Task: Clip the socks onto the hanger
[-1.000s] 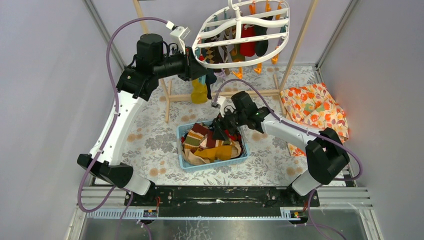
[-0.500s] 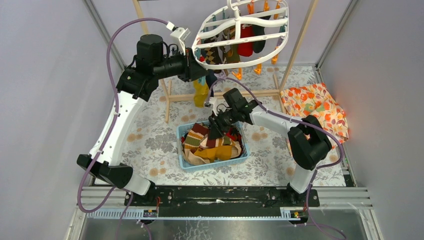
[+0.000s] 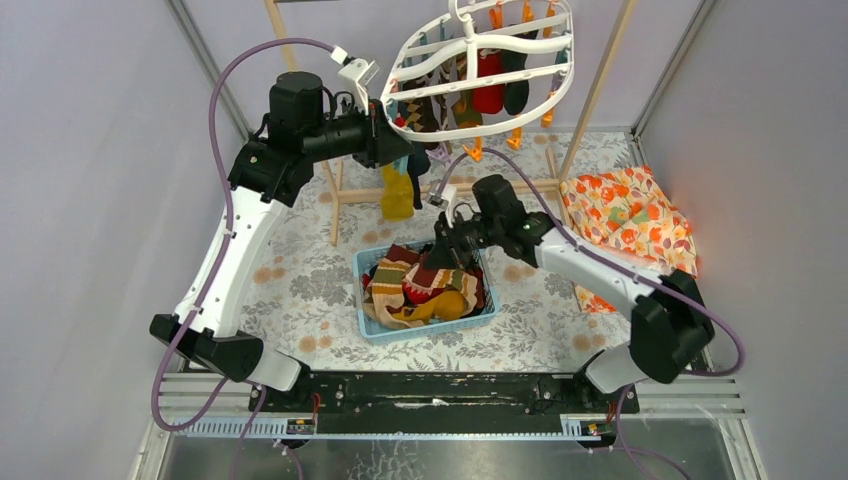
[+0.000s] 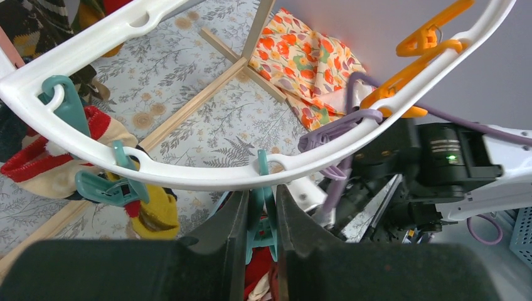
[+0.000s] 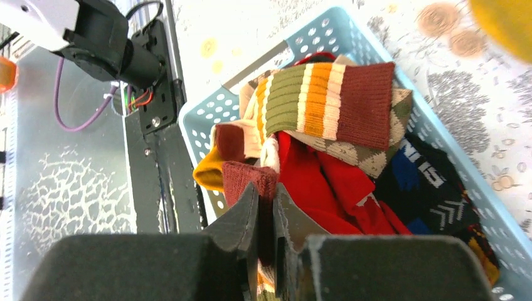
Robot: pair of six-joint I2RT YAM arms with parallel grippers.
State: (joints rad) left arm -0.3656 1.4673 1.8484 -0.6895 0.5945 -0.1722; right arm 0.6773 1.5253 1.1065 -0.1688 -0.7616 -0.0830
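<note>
The white oval hanger [image 3: 465,40] hangs at the back with several socks clipped under it, among them a red one [image 3: 488,90] and a yellow one [image 3: 398,195]. My left gripper [image 3: 405,150] is at its near-left rim [image 4: 188,179], shut on a dangling teal clip [image 4: 261,216]. More socks [image 3: 425,290] are heaped in the blue basket [image 3: 430,327]. My right gripper [image 5: 266,191] reaches into the heap and is shut on the folded cuff of a maroon sock [image 5: 251,175]. A green-orange-striped sock [image 5: 320,103] and a red sock [image 5: 326,182] lie beside it.
A wooden rail frame [image 3: 450,187] stands behind the basket and carries the hanger. An orange floral cloth [image 3: 630,215] lies at the right. Orange clips [image 4: 426,37] hang on the hanger's far rim. Grey walls close in both sides.
My right gripper has closed on the maroon sock in the basket, and the right arm has shifted slightly. The left gripper still holds the teal clip.
</note>
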